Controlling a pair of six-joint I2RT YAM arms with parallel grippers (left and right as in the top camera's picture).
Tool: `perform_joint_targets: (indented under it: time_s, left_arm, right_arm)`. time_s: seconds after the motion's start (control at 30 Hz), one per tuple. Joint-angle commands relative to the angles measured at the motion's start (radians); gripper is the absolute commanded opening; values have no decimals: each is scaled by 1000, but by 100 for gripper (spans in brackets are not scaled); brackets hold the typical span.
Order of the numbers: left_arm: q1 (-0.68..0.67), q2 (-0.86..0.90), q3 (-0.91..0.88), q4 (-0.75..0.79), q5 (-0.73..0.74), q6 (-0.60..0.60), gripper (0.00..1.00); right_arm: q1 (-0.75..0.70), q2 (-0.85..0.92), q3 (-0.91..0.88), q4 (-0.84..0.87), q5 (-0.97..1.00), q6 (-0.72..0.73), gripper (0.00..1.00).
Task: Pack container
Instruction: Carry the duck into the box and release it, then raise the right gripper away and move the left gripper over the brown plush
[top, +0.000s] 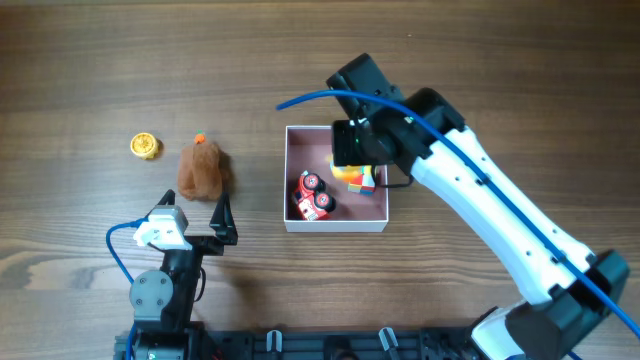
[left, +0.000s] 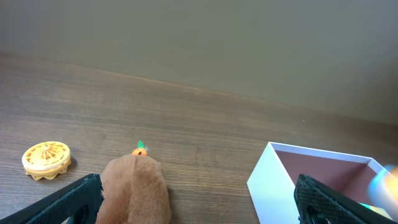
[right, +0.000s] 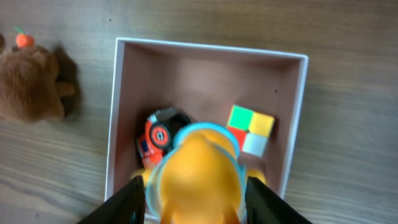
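Right gripper over the container, yellow toy being let go, and a crowded drop under way.
I have the right gripper (right: 196, 202) letting go of a yellow toy (right: 199, 171) above the container (top: 308, 150), which sits mid-surface with a car (right: 160, 134) and a cube (right: 252, 127) already inside. My worry is that the toy is right over both. As I release here, it could land on them and roll out over the low wall. Going lower, my fingers could catch that thin wall and shove the container. The left gripper (left: 196, 186) is spread wide and empty beside the plush (left: 137, 190); a careless reach there could bump the container's left wall.
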Motion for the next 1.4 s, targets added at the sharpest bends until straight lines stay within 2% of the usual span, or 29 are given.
perform_joint_targets:
  time_s: [0.0,0.07,0.1,0.27,0.4,0.8,0.97,1.1,1.27,1.37]
  left_arm:
    - [7,-4,-8,1,18,8,100]
    - [7,-4,-8,1,18,8,100]
    - [7,-4,-8,1,18,8,100]
    - [7,-4,-8,1,18,8,100]
    - [6,-4,-8,1,18,8,100]
    - [6,-4,-8,1,18,8,100]
    - [6,-4,-8,1,18,8,100]
    - [6,-4,-8,1,18,8,100]
    - [6,-4,-8,1,18,8,100]
    - [7,-4,-8,1,18,8,100]
  right_arm:
    - [-3,52,-12,51,29,-13,53]
    - [-4,67,-12,85,30,-23,56]
    - [-6,69,-12,101,32,-34,65]
    - [-52,67,-12,116,66,-36,90]
    - [-138,55,6,76,66,-36,100]
    - [-602,18,12,18,92,-62,100]
    - [-704,19,-48,26,92,-81,100]
    - [-748,24,-131,106,128,-192,100]
    - [-815,39,-196,161,133,-106,100]
    - [-864,40,-206,186,135,-107,100]
